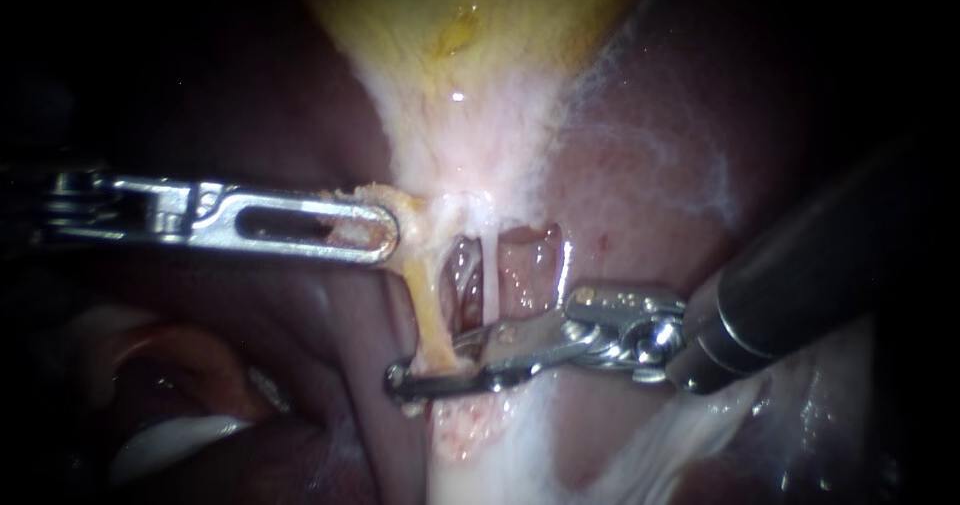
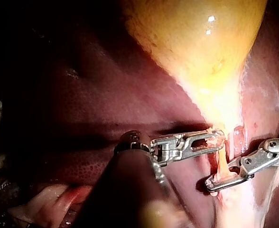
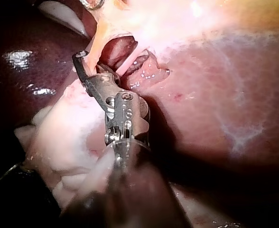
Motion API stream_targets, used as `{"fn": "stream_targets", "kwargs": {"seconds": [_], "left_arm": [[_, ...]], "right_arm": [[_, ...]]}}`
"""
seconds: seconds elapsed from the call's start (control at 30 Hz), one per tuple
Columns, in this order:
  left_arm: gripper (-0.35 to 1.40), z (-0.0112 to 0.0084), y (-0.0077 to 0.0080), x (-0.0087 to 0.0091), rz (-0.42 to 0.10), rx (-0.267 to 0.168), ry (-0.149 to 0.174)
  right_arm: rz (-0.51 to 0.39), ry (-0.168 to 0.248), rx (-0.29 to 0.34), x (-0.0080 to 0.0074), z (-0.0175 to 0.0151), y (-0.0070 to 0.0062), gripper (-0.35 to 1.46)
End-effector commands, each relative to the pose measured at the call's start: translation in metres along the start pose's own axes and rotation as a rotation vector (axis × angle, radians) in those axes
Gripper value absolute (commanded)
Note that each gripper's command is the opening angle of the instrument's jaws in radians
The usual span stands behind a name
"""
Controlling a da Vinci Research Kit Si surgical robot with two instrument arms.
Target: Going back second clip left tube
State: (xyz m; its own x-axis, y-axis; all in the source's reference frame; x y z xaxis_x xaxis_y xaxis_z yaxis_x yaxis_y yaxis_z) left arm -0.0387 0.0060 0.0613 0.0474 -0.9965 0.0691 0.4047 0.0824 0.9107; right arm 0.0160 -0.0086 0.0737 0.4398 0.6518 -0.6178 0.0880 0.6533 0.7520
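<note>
Seemingly the retreat is barely begun: my dark-shafted, steel-tipped right instrument has its jaws slightly parted astride the lower end of the thin yellowish left tube, with no clip plainly visible, while my slotted steel left instrument clamps pale fatty tissue above.

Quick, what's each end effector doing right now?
Left instrument: closed, holding tissue by the gallbladder.
Right instrument: at the left tube, cannot tell.
</note>
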Motion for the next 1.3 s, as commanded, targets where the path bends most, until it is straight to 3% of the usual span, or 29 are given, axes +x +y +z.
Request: {"fn": "stream_targets", "kwargs": {"seconds": [0.03,0.13,0.17,0.2,0.3,0.4,0.6,0.7,0.9,1.3], "left_arm": [[-0.35,0.0000,0.0000,0.0000,0.000,0.000,0.000],[-0.35,0.0000,0.0000,0.0000,0.000,0.000,0.000],[-0.35,0.0000,0.0000,0.0000,0.000,0.000,0.000],[-0.35,0.0000,0.0000,0.0000,0.000,0.000,0.000],[-0.35,0.0000,0.0000,0.0001,0.000,0.000,0.000],[-0.35,-0.0001,0.0000,0.0001,0.001,0.000,0.000],[-0.35,-0.0001,0.0001,0.0001,0.001,0.000,0.000],[-0.35,-0.0001,0.0001,0.0001,0.001,0.000,-0.001],[-0.35,-0.0001,0.0001,0.0002,0.001,0.000,0.000],[-0.35,-0.0003,0.0001,0.0002,0.001,0.000,0.000]], "right_arm": [[0.001,0.000,0.000,0.0001,0.0000,0.0000,-0.35],[-0.016,-0.004,0.002,0.0002,0.0001,0.0000,-0.35],[-0.087,0.000,0.005,0.0002,0.0001,0.0000,-0.35],[-0.176,0.012,0.000,0.0002,0.0001,0.0000,-0.22],[-0.220,0.039,-0.018,0.0005,0.0002,0.0001,0.30],[-0.293,0.044,-0.068,0.0010,0.0005,0.0006,0.48],[-0.359,0.046,-0.152,0.0010,0.0004,0.0007,0.50],[-0.370,0.039,-0.099,0.0008,-0.0001,0.0006,0.50],[-0.406,0.037,-0.081,0.0006,-0.0019,0.0001,0.50],[-0.481,0.040,-0.107,0.0016,-0.0108,-0.0014,0.50]]}}
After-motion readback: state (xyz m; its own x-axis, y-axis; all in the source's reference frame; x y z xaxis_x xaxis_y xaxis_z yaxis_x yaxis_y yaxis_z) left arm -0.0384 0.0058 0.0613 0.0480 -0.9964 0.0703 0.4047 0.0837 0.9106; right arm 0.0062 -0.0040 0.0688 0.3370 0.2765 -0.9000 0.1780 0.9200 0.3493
